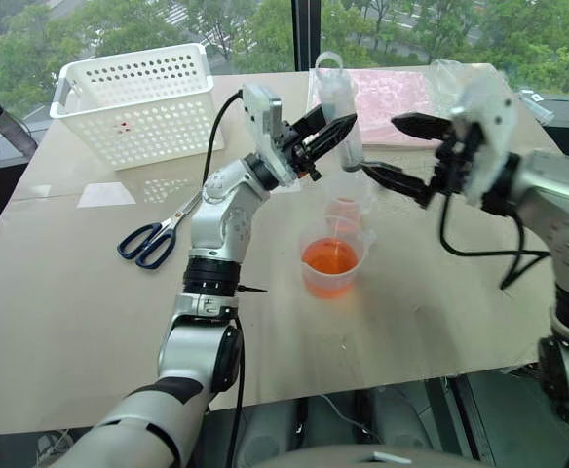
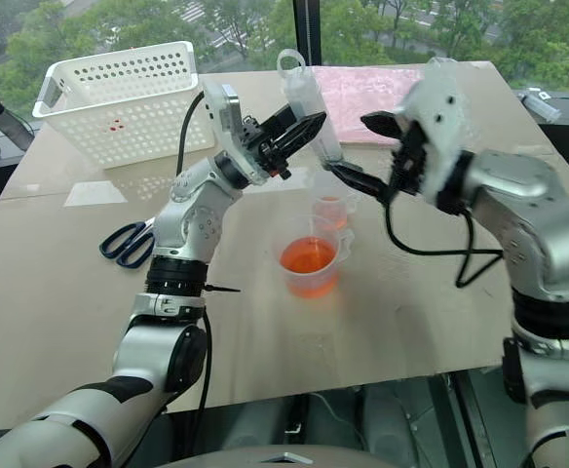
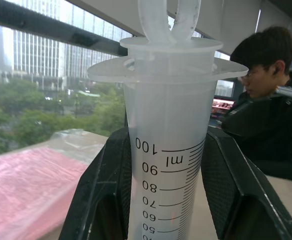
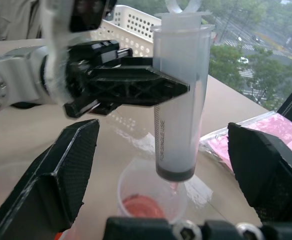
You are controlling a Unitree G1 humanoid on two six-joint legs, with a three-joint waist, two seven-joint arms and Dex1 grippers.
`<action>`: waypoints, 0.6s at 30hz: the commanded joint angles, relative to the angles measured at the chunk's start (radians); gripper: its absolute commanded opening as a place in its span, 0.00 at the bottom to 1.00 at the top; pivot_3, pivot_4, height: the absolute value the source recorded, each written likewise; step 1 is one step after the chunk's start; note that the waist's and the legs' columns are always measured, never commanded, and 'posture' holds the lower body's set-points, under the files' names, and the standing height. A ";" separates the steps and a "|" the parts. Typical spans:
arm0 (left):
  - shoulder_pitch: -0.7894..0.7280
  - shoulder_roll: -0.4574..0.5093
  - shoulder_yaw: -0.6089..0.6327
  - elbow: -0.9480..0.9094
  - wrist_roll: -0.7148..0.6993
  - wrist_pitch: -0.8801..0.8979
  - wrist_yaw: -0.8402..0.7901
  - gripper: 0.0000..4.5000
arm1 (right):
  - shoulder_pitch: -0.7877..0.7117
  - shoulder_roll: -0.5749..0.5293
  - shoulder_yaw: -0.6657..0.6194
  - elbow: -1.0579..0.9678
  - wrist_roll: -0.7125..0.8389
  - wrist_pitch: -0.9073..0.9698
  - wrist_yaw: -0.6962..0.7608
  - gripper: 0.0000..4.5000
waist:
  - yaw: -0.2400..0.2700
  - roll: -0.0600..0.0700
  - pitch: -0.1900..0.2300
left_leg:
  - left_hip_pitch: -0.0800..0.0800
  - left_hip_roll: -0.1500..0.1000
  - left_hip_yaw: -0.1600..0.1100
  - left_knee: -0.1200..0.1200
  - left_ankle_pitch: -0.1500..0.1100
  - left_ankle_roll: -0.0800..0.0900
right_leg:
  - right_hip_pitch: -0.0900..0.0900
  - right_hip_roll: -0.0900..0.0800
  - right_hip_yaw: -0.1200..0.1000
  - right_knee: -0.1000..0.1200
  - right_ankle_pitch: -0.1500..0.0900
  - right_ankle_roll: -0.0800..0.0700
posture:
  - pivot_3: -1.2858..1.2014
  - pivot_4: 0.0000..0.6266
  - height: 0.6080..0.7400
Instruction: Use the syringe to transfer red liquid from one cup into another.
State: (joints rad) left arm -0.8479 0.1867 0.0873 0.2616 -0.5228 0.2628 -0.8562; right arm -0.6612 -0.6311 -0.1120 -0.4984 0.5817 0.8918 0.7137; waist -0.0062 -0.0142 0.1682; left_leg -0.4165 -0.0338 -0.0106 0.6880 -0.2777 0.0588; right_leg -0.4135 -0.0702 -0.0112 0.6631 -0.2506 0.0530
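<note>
My left gripper (image 1: 335, 132) is shut on the barrel of the clear syringe (image 1: 343, 117) and holds it upright, tip down. The syringe (image 4: 178, 100) hangs above the smaller cup (image 4: 151, 200), which has a little red liquid (image 4: 138, 206) in it. Its dark seal sits at the bottom of the barrel, and the plunger top rests on the barrel flange (image 3: 167, 62). In front of the smaller cup (image 1: 347, 210) stands the larger cup (image 1: 331, 263), holding orange-red liquid (image 1: 329, 257). My right gripper (image 1: 401, 151) is open just right of the syringe, clear of it.
A white perforated basket (image 1: 138, 97) stands at the table's back left. Blue-handled scissors (image 1: 153, 239) lie left of my left arm. A pink sheet in clear plastic (image 1: 392, 102) lies at the back. A dark bottle (image 1: 2, 122) is off the table's left edge. A person (image 3: 266, 65) sits beyond the table.
</note>
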 commanded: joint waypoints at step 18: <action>-0.304 0.496 -0.014 0.221 -0.167 1.127 0.123 0.31 | 0.793 -0.169 -0.548 -0.351 0.297 -0.227 0.262 0.99 | -0.012 0.000 0.000 | 0.004 0.002 0.002 -0.001 0.000 -0.001 | 0.001 0.008 0.001 0.003 0.000 0.000 | 0.52 0.24 1.00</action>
State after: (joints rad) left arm -1.1003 0.6574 0.1003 0.4362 -0.6903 1.3057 -0.6792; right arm 0.1176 -0.7819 -0.6149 -0.8123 0.8562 0.7009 0.9481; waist -0.0178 -0.0143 0.1683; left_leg -0.4122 -0.0319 -0.0089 0.6872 -0.2772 0.0580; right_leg -0.4122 -0.0616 -0.0101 0.6657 -0.2509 0.0530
